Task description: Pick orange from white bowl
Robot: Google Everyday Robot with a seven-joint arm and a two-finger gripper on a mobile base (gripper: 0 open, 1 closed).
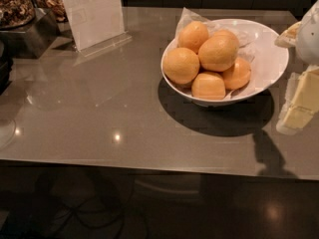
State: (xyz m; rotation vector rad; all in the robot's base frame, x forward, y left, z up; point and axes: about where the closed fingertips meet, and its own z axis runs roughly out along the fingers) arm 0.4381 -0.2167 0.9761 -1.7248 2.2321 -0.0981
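The white bowl (269, 59) stands on the grey table at the right, lined with crinkled white paper. Several oranges are piled in it. The orange (218, 53), the largest one, lies on top of the pile in the middle. My gripper (293, 73) is at the right edge of the view, just right of the bowl and higher than its rim. Its two cream-yellow fingers (300, 103) stand apart with nothing between them. It touches neither the bowl nor the fruit.
A clear stand with a paper sign (92, 14) is at the back left. A dark container of nuts (17, 9) is in the far left corner. The table's front edge (149, 166) runs across, with dark floor below.
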